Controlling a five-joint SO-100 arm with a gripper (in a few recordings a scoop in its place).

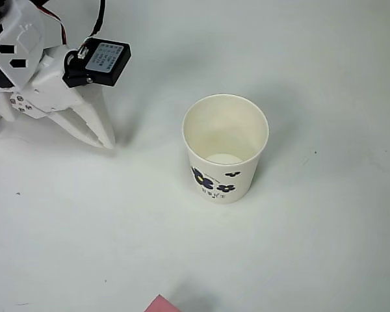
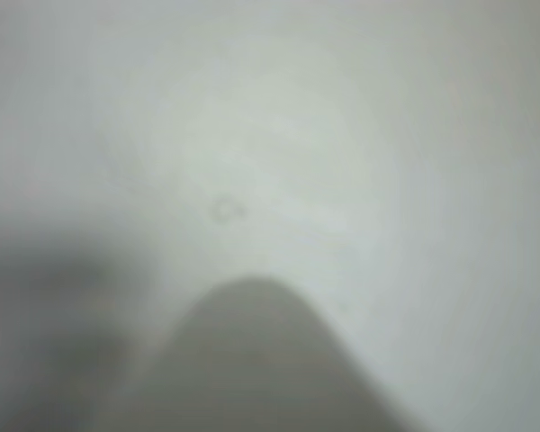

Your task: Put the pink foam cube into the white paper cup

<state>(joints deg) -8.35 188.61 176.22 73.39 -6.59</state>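
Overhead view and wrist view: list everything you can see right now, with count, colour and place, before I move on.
white paper cup: one, cream-white with dark blue-purple flowers on its side, upright and empty, centre of the overhead view.
pink foam cube: one, salmon-pink, only a corner showing at the bottom edge of the overhead view, apart from the cup.
table: one, white, under everything.
gripper: one, white with a black box on top, upper left of the overhead view, its fingers close together with the tips near the table, holding nothing. The wrist view is too blurred to list things.
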